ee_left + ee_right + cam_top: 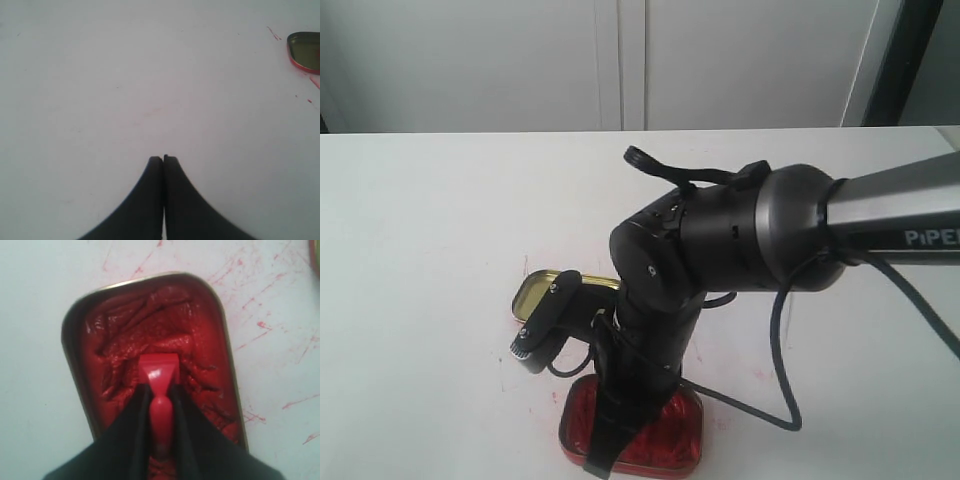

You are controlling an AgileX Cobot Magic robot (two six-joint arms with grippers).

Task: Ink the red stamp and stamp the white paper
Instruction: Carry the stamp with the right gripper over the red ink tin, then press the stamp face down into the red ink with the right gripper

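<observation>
red stamp — base down in red ink

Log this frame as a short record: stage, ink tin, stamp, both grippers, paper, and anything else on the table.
stage: inking
ink tin: open, filled with rumpled red ink
red stamp: base down at the ink, apparently touching it
right gripper: jaws shut on the red stamp's handle, over the ink tin
left gripper: jaws shut, empty, above bare table
white paper: not visible in any view
other: open yellow-lined tin; red smears on the table
</observation>
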